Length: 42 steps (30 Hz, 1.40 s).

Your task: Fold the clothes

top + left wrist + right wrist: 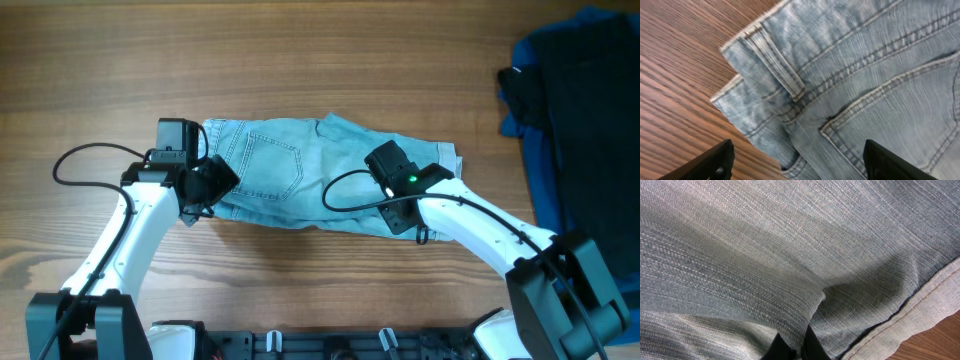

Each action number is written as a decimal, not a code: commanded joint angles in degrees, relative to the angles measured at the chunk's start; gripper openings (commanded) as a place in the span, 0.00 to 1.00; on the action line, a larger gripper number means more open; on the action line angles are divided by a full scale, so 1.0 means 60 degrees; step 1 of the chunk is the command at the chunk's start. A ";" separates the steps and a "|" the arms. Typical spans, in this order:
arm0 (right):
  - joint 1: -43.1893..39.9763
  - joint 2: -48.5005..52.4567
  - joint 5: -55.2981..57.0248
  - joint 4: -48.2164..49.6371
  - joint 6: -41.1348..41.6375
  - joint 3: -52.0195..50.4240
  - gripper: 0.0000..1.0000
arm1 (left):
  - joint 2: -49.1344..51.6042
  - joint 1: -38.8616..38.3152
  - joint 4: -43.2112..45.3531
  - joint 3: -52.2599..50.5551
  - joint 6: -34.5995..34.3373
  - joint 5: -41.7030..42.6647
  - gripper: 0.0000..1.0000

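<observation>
Left claw apart over shorts waistband; right claw clamped on shorts fold near hem; shorts on bench.

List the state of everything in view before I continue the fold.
denim shorts: lying flat on table, back side up.
left gripper: open, above the shorts' edge.
right gripper: shut, pinching shorts fabric.
dark blue garment: heaped at far right.
black garment: lying on the dark blue one.
</observation>
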 commanded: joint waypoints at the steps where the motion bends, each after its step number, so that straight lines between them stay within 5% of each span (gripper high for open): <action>1: 0.0029 0.0138 0.0204 0.0018 0.0040 0.0233 0.04 | 0.0044 0.0055 0.0058 -0.0091 0.0324 -0.0568 0.78; 16: 0.0029 0.0138 -0.0084 0.0299 0.0051 0.0233 0.04 | 0.1606 0.0288 0.1472 -0.0102 0.0321 -0.1013 0.76; 20: 0.0029 0.0138 -0.0084 0.0295 0.0047 0.0229 0.04 | 0.1596 0.0455 0.1501 -0.0102 0.0324 -0.1016 0.50; 22: 0.0029 0.0138 -0.0084 0.0295 0.0066 0.0229 0.04 | 0.1596 0.0481 0.1566 -0.0095 0.0324 -0.1009 0.18; 24: 0.0029 0.0138 -0.0080 0.0291 0.0321 0.0229 0.04 | 0.1592 0.0481 0.1566 -0.0091 0.0324 -0.1009 0.04; 29: 0.0022 0.0138 -0.0273 0.0310 0.1151 0.0284 0.04 | 0.1089 0.0474 0.1264 0.0459 0.1552 0.0051 0.04; 36: -0.0007 0.0138 -0.0645 -0.1526 0.1512 0.2364 0.04 | -0.0510 0.0474 0.0597 0.1286 0.1545 0.0699 0.04; 42: -0.0692 0.0138 0.0168 -0.2044 0.1224 0.3767 0.04 | -0.0776 0.0470 0.1581 0.1916 0.1548 0.1224 0.04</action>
